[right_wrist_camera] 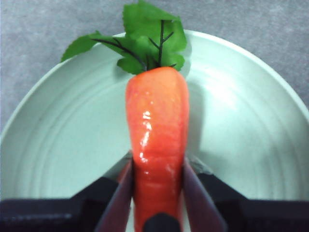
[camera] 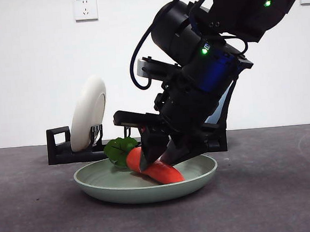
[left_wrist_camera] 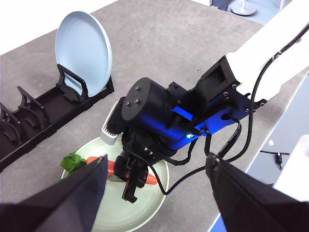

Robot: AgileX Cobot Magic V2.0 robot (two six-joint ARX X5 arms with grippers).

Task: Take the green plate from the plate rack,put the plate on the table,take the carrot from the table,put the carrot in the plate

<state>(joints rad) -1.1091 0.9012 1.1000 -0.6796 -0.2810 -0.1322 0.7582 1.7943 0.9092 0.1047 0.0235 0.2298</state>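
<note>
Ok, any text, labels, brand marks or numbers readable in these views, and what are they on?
None can be read.
The wall socket in the front view carries a tiny mark on its top edge, too small to read.
The carrot, green plate and plate rack show no lettering.

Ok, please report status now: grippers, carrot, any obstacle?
Right gripper shut on carrot, low in green plate. Left gripper open, above. No obstacle visible.

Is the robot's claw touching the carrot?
Touching. In the right wrist view, the right gripper has a jaw pressed against each side of the carrot, over the green plate.
</note>
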